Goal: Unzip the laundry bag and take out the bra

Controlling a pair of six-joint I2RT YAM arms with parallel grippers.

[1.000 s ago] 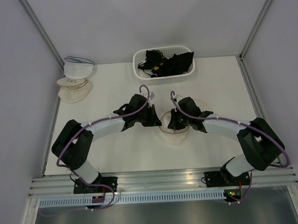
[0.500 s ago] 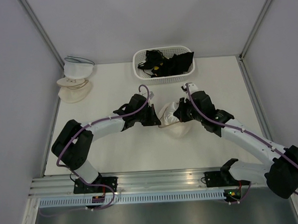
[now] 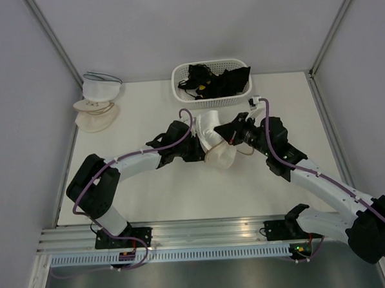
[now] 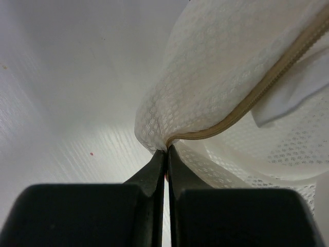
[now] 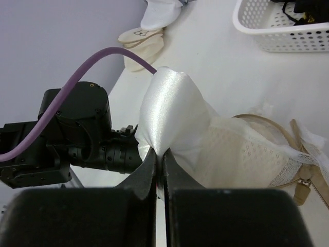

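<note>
The cream mesh laundry bag [image 3: 222, 157] lies open at mid-table, its zip unfastened. My left gripper [image 3: 201, 151] is shut on the bag's rim by the zip tape [image 4: 165, 149]; the mesh [image 4: 226, 67] rises above its closed jaws. My right gripper [image 3: 229, 134] is shut on the white satin bra [image 3: 208, 127] and holds it lifted partly out of the bag, above the bag's far edge. In the right wrist view the bra [image 5: 172, 110] bunches up from the closed jaws [image 5: 158, 152], with the bag [image 5: 247, 154] and its rim hoop to the right.
A white basket [image 3: 180, 86] holding black garments [image 3: 218, 81] stands at the back centre. Stacked cream and white dome pouches [image 3: 96, 100] sit at the back left by the wall. Metal frame posts stand at both back corners.
My right gripper has pulled almost straight up, drawing the white bra out of the bag. The right arm has stretched out. My left gripper has kept its hold on the rim.
</note>
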